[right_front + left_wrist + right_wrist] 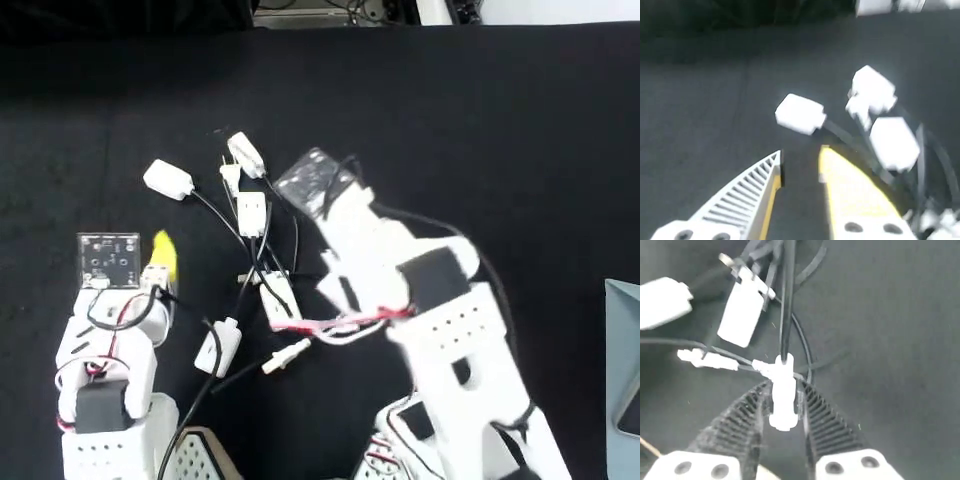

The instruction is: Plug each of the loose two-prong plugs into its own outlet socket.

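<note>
Several white plugs and socket blocks on black cables lie tangled on the black table (480, 130). My right gripper (784, 390) is shut on a small white plug (783, 407) whose black cable (787, 300) runs away from the fingers. Just past it lies a two-prong plug (742, 310) and a thin white connector (705, 359). The right arm (400, 270) reaches over the cable bundle. My left gripper (801, 152) stands open, with one yellow finger (160, 262), apart from a white block (800, 114) ahead of it (168, 180). Two more white blocks (872, 90) (892, 142) lie beyond.
More plugs lie near the arms' bases, a white block (218, 345) and a small pronged plug (285, 355). A grey-blue object (625, 350) sits at the right edge. Equipment stands beyond the table's far edge (320, 20).
</note>
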Action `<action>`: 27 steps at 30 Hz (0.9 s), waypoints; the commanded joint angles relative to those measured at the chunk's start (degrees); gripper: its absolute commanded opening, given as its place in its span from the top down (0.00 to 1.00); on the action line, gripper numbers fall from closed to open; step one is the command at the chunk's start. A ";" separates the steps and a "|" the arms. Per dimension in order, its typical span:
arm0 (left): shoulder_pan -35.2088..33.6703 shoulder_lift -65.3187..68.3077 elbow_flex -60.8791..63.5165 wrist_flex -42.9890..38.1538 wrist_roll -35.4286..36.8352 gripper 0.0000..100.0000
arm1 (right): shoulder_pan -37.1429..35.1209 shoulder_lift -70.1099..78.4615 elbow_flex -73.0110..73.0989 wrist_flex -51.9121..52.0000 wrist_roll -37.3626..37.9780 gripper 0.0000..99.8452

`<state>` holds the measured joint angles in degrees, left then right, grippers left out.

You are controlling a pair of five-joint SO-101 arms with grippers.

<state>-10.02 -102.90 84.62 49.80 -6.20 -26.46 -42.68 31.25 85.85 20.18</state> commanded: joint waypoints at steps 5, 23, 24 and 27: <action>7.43 -0.18 -2.24 -8.70 7.74 0.82 | -11.16 -10.24 8.22 -10.37 -2.20 0.99; 37.67 -0.26 -17.10 5.80 7.21 0.85 | -17.41 -13.49 17.19 -21.36 -2.20 0.99; 38.02 -0.26 -17.27 5.98 6.51 0.85 | -17.41 -13.58 17.27 -21.36 -2.20 0.99; 35.47 -0.26 -17.36 5.98 4.22 0.86 | -15.30 -13.67 17.45 -21.36 -2.20 0.99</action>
<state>25.85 -103.25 70.90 55.52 0.31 -43.43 -56.57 48.92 65.71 18.59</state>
